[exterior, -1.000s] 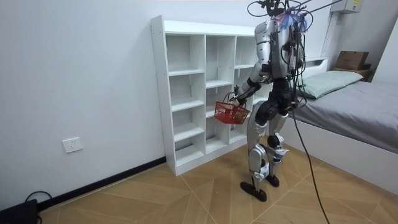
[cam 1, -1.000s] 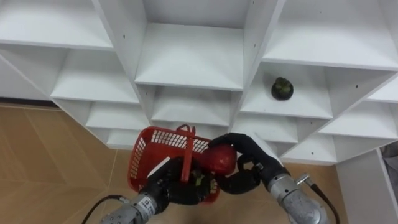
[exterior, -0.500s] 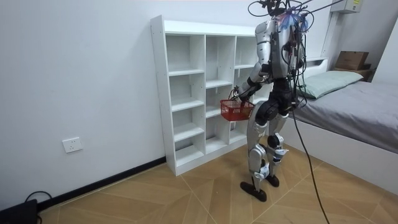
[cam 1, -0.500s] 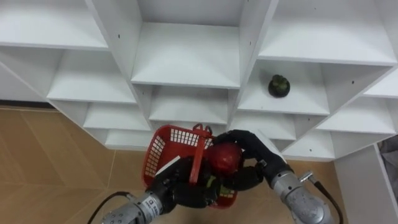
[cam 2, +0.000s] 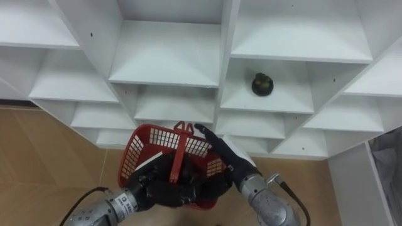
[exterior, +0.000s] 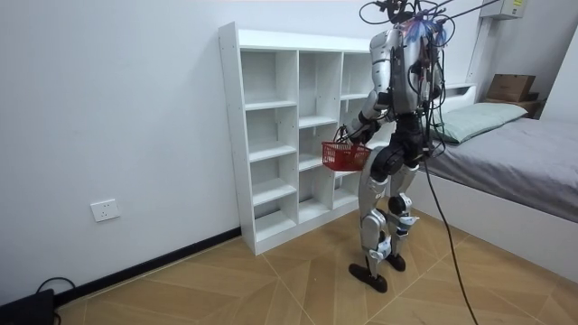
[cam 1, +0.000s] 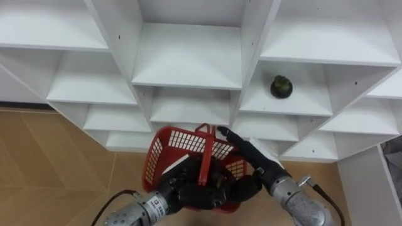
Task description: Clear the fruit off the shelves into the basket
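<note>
Left hand [cam 1: 187, 191] grasps the red basket [cam 1: 158, 157] (by its handle [cam 1: 205, 154]); right hand [cam 1: 248, 157] reaches over it, fingers straight, released.

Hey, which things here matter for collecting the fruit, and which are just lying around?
For the job: red plastic basket in left hand; dark green round fruit; white shelf unit; open right hand.
Lying about: grey bed; brown cardboard box; white wall socket.
</note>
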You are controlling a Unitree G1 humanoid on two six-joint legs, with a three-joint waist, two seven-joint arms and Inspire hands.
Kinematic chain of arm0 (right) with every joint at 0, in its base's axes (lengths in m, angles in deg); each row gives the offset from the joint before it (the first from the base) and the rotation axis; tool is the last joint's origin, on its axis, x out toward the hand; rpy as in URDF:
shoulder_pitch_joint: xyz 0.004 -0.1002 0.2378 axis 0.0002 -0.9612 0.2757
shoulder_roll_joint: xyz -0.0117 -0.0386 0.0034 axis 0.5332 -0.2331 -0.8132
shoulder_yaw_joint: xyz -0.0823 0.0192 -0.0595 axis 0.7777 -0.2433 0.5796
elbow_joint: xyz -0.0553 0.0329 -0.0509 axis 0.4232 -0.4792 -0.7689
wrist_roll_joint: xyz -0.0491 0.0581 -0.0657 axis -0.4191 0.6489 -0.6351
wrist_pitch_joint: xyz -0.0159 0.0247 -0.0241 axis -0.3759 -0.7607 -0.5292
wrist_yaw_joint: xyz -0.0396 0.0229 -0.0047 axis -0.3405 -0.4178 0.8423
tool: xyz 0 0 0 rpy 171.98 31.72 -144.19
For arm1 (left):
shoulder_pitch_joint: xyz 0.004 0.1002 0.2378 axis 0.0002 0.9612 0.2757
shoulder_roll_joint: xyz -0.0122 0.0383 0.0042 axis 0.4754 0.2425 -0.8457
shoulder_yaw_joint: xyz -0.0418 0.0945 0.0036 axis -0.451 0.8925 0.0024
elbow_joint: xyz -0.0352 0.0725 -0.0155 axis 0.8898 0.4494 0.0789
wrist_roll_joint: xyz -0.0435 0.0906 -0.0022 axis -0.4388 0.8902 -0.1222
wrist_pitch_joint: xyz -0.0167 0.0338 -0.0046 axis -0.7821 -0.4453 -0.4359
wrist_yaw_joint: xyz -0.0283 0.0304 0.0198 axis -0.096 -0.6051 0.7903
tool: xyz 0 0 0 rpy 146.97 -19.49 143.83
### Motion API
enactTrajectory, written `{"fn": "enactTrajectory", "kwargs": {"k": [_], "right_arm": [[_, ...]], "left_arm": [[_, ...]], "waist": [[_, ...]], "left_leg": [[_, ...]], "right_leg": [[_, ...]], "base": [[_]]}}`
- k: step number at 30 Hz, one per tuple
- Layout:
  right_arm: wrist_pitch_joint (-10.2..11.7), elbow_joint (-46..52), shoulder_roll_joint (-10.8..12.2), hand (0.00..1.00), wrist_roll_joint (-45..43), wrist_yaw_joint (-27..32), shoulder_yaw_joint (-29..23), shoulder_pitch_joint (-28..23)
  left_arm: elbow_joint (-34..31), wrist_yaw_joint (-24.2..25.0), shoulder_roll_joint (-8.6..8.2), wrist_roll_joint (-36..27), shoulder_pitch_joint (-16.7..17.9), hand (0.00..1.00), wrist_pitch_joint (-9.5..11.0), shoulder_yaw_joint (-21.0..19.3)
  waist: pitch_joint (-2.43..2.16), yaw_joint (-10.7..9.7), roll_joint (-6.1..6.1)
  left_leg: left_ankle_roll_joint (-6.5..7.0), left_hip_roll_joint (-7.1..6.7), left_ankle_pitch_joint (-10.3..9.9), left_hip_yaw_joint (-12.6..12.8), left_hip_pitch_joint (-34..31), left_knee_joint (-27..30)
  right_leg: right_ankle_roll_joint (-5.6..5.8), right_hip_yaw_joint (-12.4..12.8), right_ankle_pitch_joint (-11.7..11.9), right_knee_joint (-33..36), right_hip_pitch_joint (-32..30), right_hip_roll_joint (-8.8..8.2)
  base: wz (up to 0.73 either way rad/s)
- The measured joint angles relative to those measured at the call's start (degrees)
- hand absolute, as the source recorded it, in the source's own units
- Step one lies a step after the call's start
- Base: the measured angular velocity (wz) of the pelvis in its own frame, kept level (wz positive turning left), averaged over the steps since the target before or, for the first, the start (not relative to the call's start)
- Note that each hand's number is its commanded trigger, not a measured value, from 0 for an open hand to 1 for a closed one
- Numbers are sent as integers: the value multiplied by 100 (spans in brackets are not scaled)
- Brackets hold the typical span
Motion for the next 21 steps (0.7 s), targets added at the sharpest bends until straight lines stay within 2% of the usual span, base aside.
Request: {"fn": "enactTrajectory", "kwargs": {"k": [8,11,21], "right_arm": [[0,-1,-13,0,0,-3,4,10],[0,-68,-14,0,-2,2,50,81],[0,-68,-16,0,258,92,55,58]], "left_arm": [[-22,7,5,-1,-13,100,0,0],[-21,-6,25,4,-18,100,0,-8],[-21,-429,70,31,41,100,3,-103]], "waist": [[4,5,-7],[13,13,-22],[15,37,-26]], "left_leg": [[0,1,0,23,-3,2],[2,11,-3,140,36,0],[2,16,-2,140,98,-41]], "right_leg": [[-1,27,-1,19,-26,0],[0,97,-1,53,-33,2],[-7,147,-11,85,-20,15]], "base": [[-1],[-12],[-2]]}}
